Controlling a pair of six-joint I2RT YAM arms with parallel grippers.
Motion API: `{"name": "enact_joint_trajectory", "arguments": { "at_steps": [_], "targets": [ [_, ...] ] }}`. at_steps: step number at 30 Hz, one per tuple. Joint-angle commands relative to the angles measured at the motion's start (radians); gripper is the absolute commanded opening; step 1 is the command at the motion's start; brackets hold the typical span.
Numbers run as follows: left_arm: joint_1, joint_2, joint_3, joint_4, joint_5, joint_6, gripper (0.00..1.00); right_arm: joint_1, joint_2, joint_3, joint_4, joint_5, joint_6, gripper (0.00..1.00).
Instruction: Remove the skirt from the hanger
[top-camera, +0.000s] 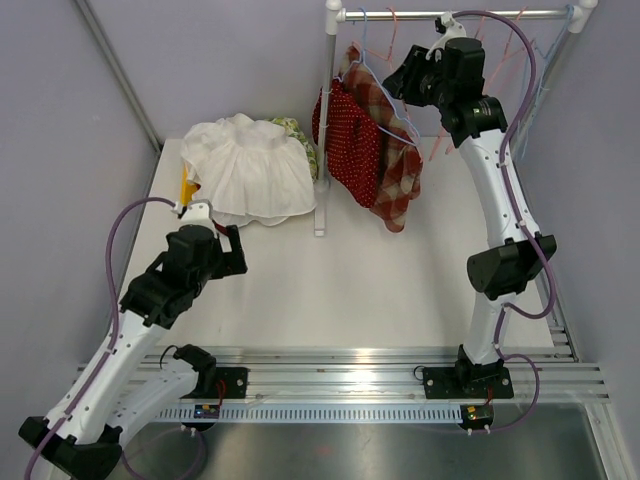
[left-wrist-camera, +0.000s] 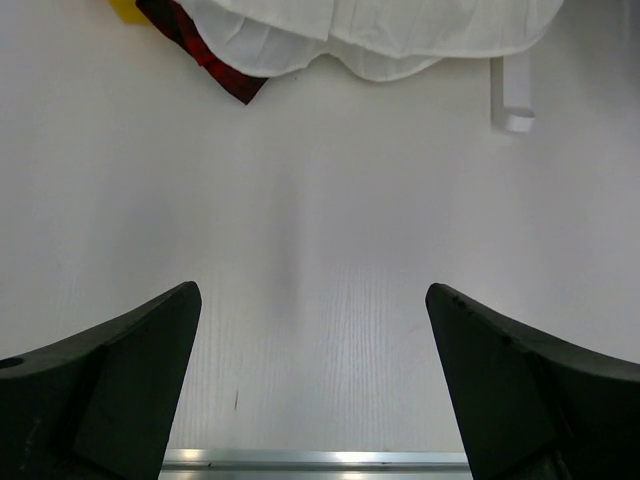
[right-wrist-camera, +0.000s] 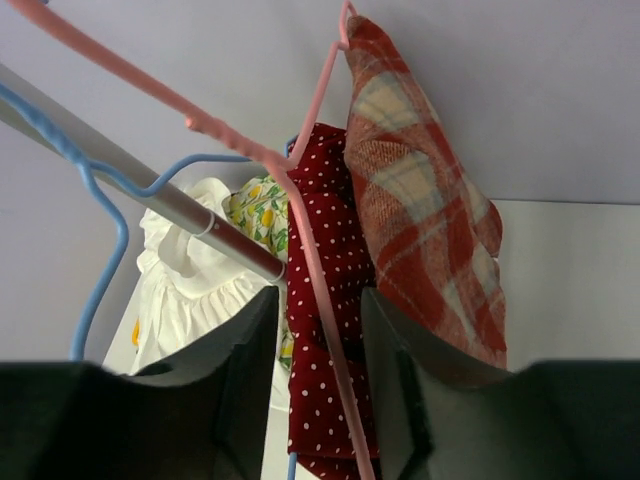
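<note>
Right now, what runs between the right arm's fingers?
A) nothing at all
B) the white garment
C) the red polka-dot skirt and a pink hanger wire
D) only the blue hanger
C: the right wrist view shows the red polka-dot skirt and the pink hanger wire passing between the right arm's fingers. The blue hanger hangs off to one side.

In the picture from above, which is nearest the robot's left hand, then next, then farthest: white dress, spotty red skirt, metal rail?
1. white dress: just beyond the left hand.
2. spotty red skirt: hanging farther right.
3. metal rail: up top, farthest.
</note>
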Motion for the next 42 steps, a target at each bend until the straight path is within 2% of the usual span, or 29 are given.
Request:
{"name": "enact_joint_trajectory", "arguments": {
  "at_steps": [1,4,7,8,13,14,17,19,25,28,29,32,36,38,39,40,42],
  "targets": [
    [-0.008,-0.04,-0.058,0.057,-0.019,-0.028,0.99,0.006,-0.005,0.003,0.023,0.038,-0.014,0.44],
    [-0.026,-0.057,-0.057,0.049,-0.033,-0.034,0.99,0.006,0.003,0.015,0.001,0.057,-0.028,0.3],
    [-0.037,-0.057,-0.063,0.055,-0.044,-0.031,0.99,0.008,0.01,0.033,-0.017,0.067,-0.036,0.04],
    [-0.042,-0.054,-0.063,0.057,-0.044,-0.031,0.99,0.008,0.011,0.05,-0.03,0.07,-0.04,0.0],
    [-0.074,-0.043,-0.063,0.054,-0.074,-0.037,0.99,0.006,0.033,0.172,-0.071,0.092,-0.074,0.0],
    [-0.08,-0.043,-0.062,0.051,-0.081,-0.039,0.99,0.006,0.044,0.259,-0.095,0.098,-0.083,0.0],
    [-0.092,-0.046,-0.059,0.042,-0.101,-0.046,0.99,0.006,0.067,0.387,-0.108,0.132,-0.089,0.0],
    [-0.106,-0.051,-0.059,0.037,-0.12,-0.05,0.99,0.006,0.037,0.383,-0.085,0.158,-0.094,0.0],
    [-0.123,-0.058,-0.04,0.057,-0.102,-0.022,0.99,0.006,-0.095,0.213,-0.037,0.219,-0.098,0.0],
    [-0.149,-0.026,0.038,0.089,-0.065,0.009,0.99,0.006,-0.202,0.077,-0.031,0.238,-0.092,0.0],
    [-0.166,-0.012,0.067,0.118,-0.059,0.024,0.99,0.006,-0.238,-0.021,-0.007,0.244,-0.088,0.0],
    [-0.303,0.082,0.2,0.201,-0.044,0.077,0.99,0.006,-0.368,-0.176,0.024,0.236,-0.06,0.0],
    [-0.457,0.233,0.374,0.311,0.013,0.168,0.99,0.006,-0.509,-0.269,0.003,0.216,-0.033,0.0],
    [-0.52,0.303,0.412,0.419,0.069,0.216,0.99,0.006,-0.549,-0.307,-0.022,0.201,-0.013,0.0],
    [-0.534,0.327,0.414,0.461,0.144,0.228,0.99,0.006,-0.584,-0.318,-0.028,0.196,-0.006,0.0],
    [-0.543,0.343,0.406,0.554,0.184,0.234,0.99,0.008,-0.604,-0.329,-0.036,0.196,0.001,0.0],
    [-0.568,0.397,0.377,0.636,0.276,0.231,0.99,0.006,-0.659,-0.356,-0.062,0.169,0.026,0.0]
  ]
}}
